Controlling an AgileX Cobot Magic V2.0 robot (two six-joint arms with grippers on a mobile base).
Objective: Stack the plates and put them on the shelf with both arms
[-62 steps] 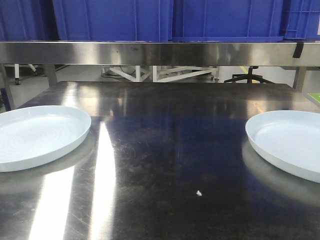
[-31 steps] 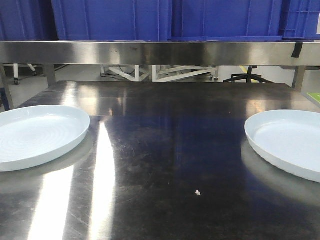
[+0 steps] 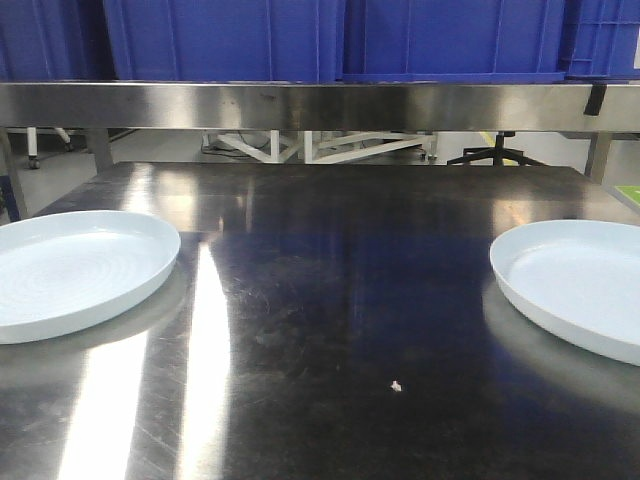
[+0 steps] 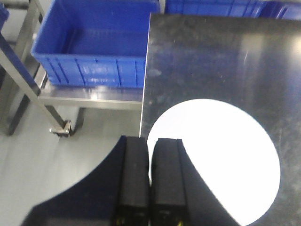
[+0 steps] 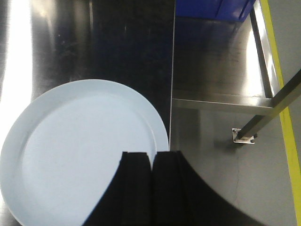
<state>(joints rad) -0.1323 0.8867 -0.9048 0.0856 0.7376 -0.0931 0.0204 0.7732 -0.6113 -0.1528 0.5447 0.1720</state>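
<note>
Two pale bluish-white plates lie on the dark steel tabletop (image 3: 340, 300). One smooth plate (image 3: 75, 270) is at the left and the other at the right. The shelf's steel front rail (image 3: 320, 105) runs across the back. No gripper shows in the front view. In the left wrist view my left gripper (image 4: 150, 141) is shut and empty, hovering above the left rim of the plate (image 4: 221, 155). In the right wrist view my right gripper (image 5: 151, 155) is shut and empty, hovering above the right rim of the plate (image 5: 80, 146).
Big blue crates (image 3: 330, 40) stand on the shelf behind the rail. A blue crate (image 4: 94, 47) sits on a low steel rack beyond the table's left edge. A lower steel frame (image 5: 221, 70) and a yellow floor line (image 5: 282, 94) lie past the right edge. A small white crumb (image 3: 397, 384) lies on the table.
</note>
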